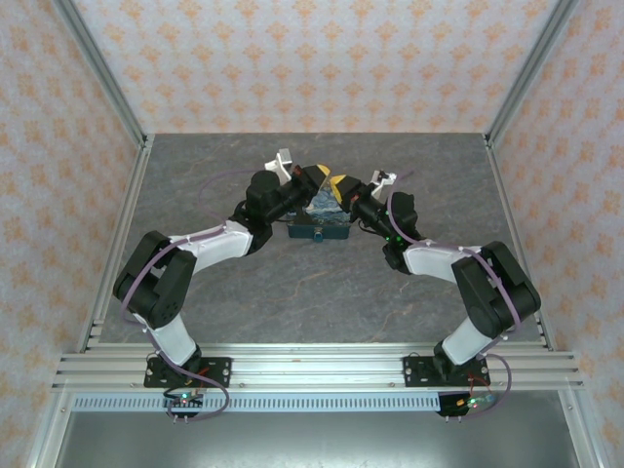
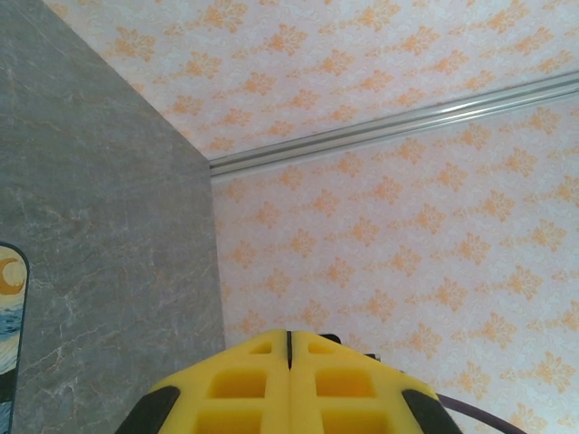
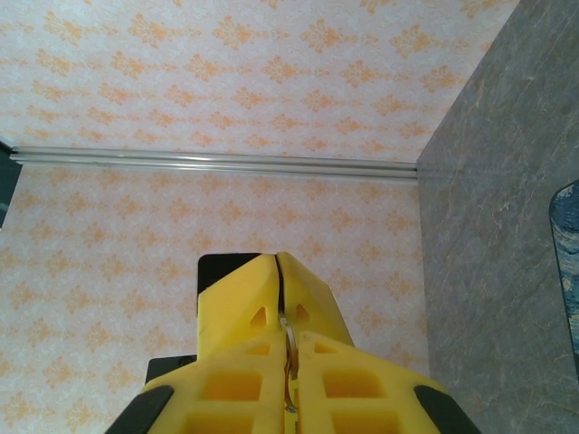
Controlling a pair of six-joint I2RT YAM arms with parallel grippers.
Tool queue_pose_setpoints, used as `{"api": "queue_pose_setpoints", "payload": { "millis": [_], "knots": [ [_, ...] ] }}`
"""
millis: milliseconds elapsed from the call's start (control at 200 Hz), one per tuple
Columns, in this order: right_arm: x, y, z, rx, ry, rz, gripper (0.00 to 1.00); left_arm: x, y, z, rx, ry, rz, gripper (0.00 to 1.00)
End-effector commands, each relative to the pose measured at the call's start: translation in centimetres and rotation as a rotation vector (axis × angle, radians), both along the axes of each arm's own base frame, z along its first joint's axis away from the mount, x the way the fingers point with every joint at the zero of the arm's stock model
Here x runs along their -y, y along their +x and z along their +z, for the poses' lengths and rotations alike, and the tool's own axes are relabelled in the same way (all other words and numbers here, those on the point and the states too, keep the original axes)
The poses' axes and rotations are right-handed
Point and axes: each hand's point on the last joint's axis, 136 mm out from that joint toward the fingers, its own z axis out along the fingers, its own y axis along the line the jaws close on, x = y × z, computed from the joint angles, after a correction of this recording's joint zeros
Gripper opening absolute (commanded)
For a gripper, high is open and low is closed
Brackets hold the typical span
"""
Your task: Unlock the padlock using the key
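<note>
- Left gripper (image 2: 289, 336): its yellow fingers are pressed together with a thin dark thing between them at the tips. It points toward the patterned wall (image 2: 407, 226), with the grey table (image 2: 99, 226) off to its left.
- Dark blue starry box (image 1: 319, 226): from above, it sits on the table under and just on the near side of both grippers' tips, which come close to each other over it. In each wrist view, only a sliver of it shows at the edge of the frame.
- Right gripper (image 3: 278, 262): narrow, its fingers pinched onto the key (image 3: 289, 339).
- The key is a thin, pale metal strip held edge-on in the seam between the right fingers, back from their tips. Whether it sticks out past them cannot be told.
</note>
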Motion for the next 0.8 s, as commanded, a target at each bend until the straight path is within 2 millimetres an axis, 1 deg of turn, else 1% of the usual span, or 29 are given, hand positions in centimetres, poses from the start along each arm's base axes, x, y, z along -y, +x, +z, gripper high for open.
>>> {"api": "queue_pose_setpoints", "payload": {
  "millis": [0,255,350,485,591,681,796],
  "knots": [
    [-0.02,0.22,2.68,0.079,0.052,-0.006,0.10,0.07,-0.20,-0.45,-0.003,-0.012,0.009,0.00],
    [-0.10,0.39,2.73,0.080,0.055,-0.004,0.09,0.14,-0.33,-0.77,-0.010,-0.009,0.005,0.00],
    [-0.20,0.44,2.79,0.082,0.057,-0.002,0.12,0.22,-0.39,-0.85,-0.012,-0.012,0.005,0.00],
    [-0.28,0.49,2.89,0.085,0.059,0.001,0.12,0.24,-0.46,-0.94,-0.015,-0.011,0.005,0.00],
    [-0.33,0.53,2.83,0.083,0.059,0.004,0.10,0.31,-0.49,-1.02,-0.017,-0.009,0.004,0.00],
    [-0.43,0.52,2.93,0.088,0.060,0.008,0.18,0.39,-0.56,-1.01,-0.018,-0.010,0.002,0.00],
    [-0.42,0.61,3.00,0.089,0.061,0.008,0.18,0.42,-0.60,-1.03,-0.019,-0.009,0.001,0.00]
  ]
}}
